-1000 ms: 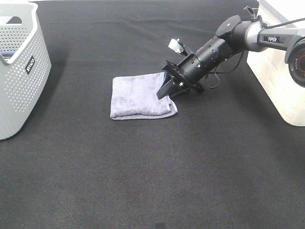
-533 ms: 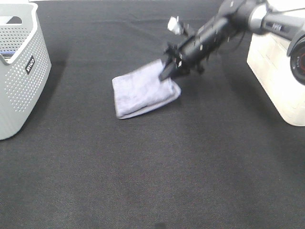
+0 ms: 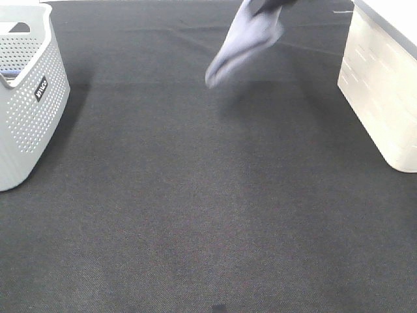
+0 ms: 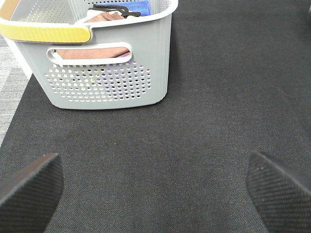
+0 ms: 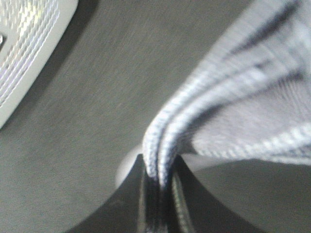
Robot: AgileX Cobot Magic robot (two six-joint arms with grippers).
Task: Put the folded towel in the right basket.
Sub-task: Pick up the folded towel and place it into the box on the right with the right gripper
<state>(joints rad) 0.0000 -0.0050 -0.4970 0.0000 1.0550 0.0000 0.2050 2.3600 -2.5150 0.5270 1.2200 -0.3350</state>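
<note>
We are mid-carry: right jaws clamp the folded towel, apparently aloft above the counter. Left jaws stand apart. Next we swing it over the right basket, then release.

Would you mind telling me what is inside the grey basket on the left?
A brown towel, a blue cloth and something black show; the basket wall hides whatever lies deeper.
</note>
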